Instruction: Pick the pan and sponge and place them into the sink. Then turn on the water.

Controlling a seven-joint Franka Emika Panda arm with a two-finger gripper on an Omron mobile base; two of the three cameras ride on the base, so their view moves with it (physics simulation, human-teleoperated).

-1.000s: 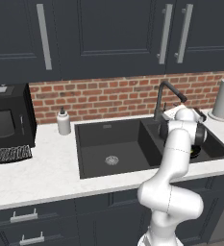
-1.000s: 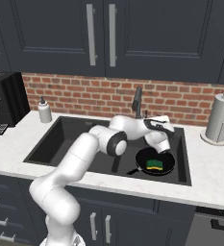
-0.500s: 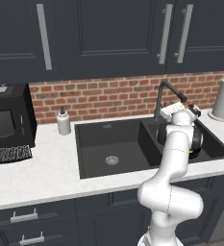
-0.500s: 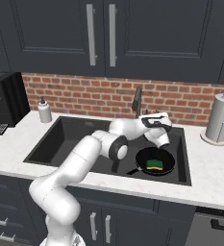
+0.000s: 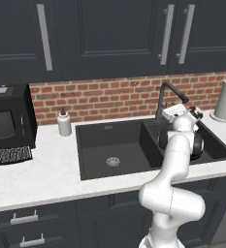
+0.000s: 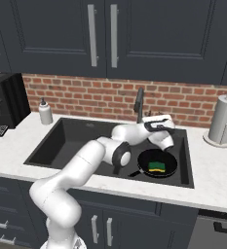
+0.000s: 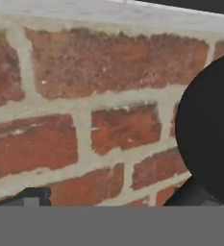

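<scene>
As we look from the right base view, we see the round, shallow, all-black frying pan [image 6: 157,164] lying flat in the smaller right basin of the dark grey matte double-basin sink [image 6: 51,144]. The pan fills only part of this basin, and its short dark handle points to the front left. Inside the pan rests the small rectangular sponge with a green top over a yellow base [image 6: 157,167], close to the middle of the pan floor. The larger left basin shows its round metal drain [image 5: 113,161] in the left base view. The white arm reaches over the right basin, and its two-finger gripper [image 6: 164,122] is raised above the pan, just beside the tall dark gooseneck faucet [image 6: 140,104] at the back of the sink. In the hand view we see the red brick wall [image 7: 80,110] very near, and a large black rounded shape [image 7: 209,129] at the right side; we cannot tell what it is. We cannot tell if the fingers are apart or together. A white soap dispenser bottle [image 5: 64,123] stands on the pale counter [image 5: 37,169] left of the sink.
</scene>
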